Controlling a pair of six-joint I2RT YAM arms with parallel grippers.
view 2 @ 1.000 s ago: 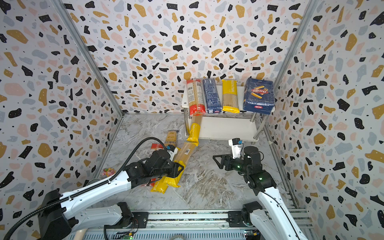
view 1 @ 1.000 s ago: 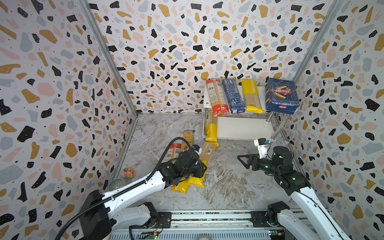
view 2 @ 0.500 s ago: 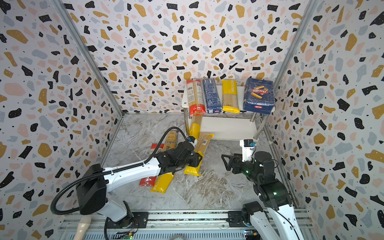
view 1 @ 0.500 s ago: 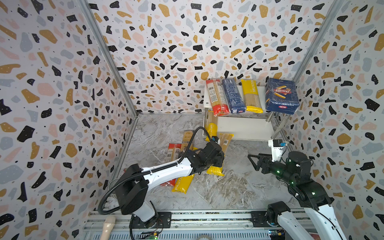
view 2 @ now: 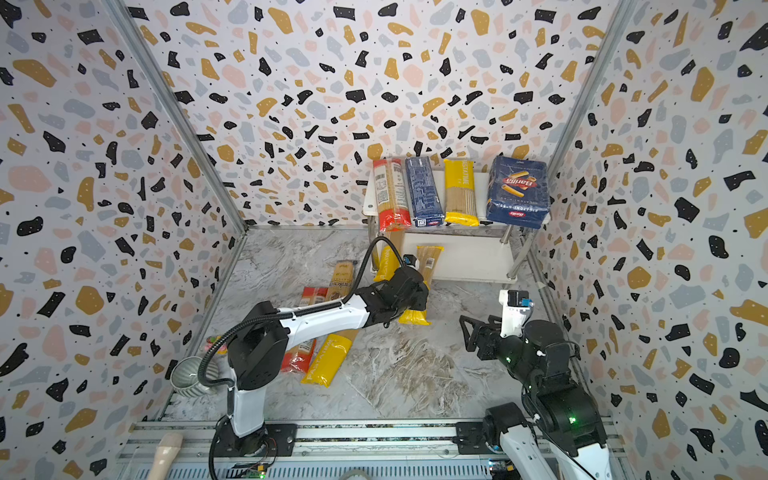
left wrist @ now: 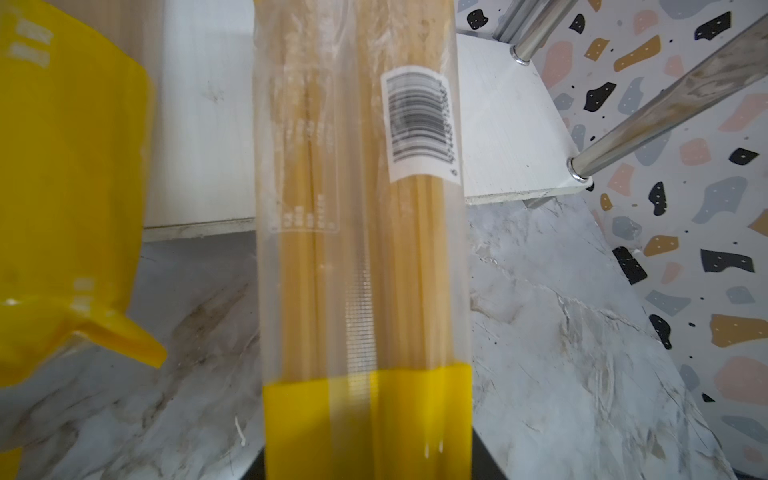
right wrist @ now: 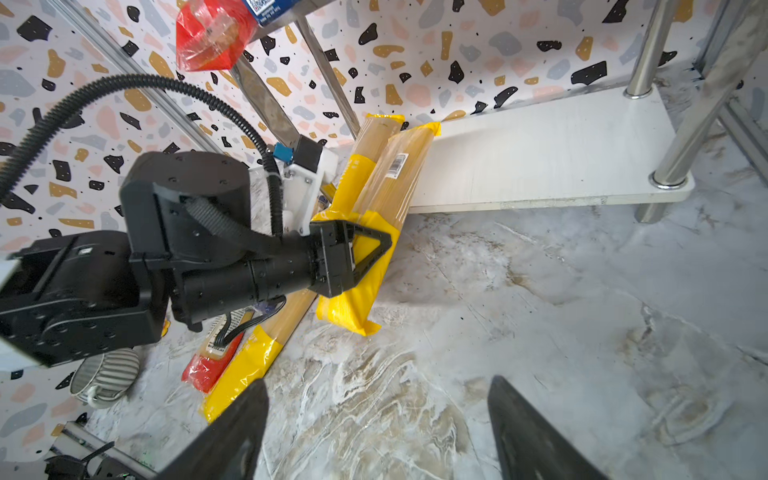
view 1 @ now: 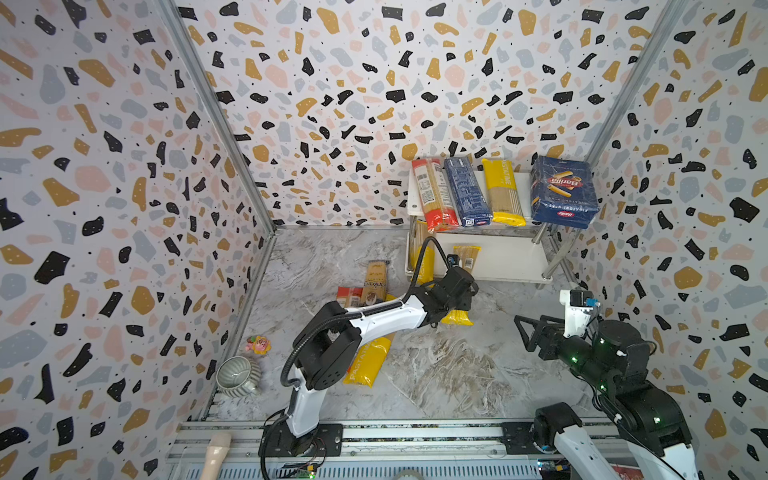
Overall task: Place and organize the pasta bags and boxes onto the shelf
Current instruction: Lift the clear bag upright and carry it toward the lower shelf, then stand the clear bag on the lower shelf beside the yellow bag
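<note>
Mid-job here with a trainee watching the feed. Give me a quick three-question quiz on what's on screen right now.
1. True or false: the right end effector holds a spaghetti bag.
2. How many packages lie on the top board of the shelf? A two, B four, C six.
3. Fill in: the arm gripping the barcoded bag is the ____ one.

Key: 1 false, it is open and empty. 2 B. 3 left; the left end effector is shut on it.
</note>
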